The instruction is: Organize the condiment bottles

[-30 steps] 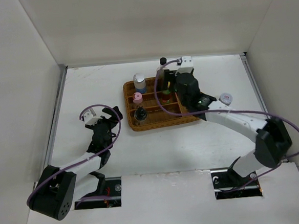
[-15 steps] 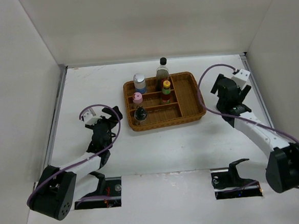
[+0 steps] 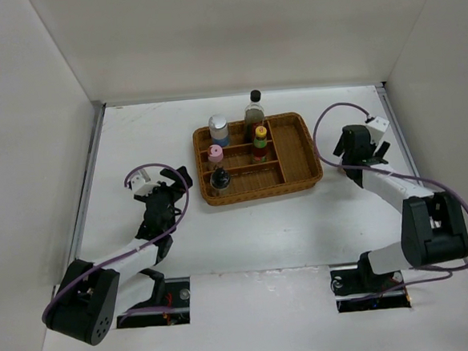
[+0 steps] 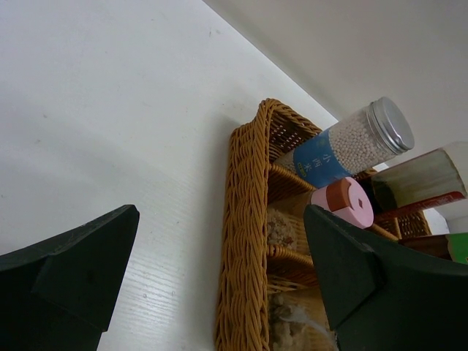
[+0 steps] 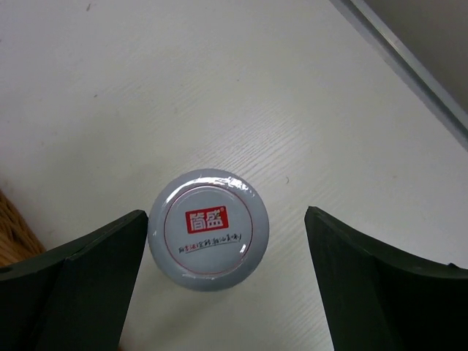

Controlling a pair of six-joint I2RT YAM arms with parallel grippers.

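Five bottles stand in the wicker tray (image 3: 296, 151): tall clear black-capped (image 3: 253, 110), blue-banded white-capped (image 3: 218, 130), pink-capped (image 3: 215, 153), yellow-capped red-green (image 3: 260, 141) and black-capped round (image 3: 219, 179). The squat jar shows only its grey-white lid (image 5: 208, 229), on the table right of the tray; in the top view my right gripper hides it. My right gripper (image 5: 227, 219) (image 3: 359, 147) is open above the jar, one finger on each side of the lid, the left one close to it. My left gripper (image 3: 167, 188) (image 4: 219, 219) is open and empty left of the tray.
The left wrist view shows the tray's left rim (image 4: 245, 241), the blue-banded bottle (image 4: 344, 142) and the pink cap (image 4: 342, 203). White walls enclose the table; a metal strip (image 5: 409, 66) runs along its right edge near the jar.
My right arm has swung from over the tray to the right and is still moving in over the jar lid. The tall clear bottle now shows standing in the tray. The left arm has not moved.
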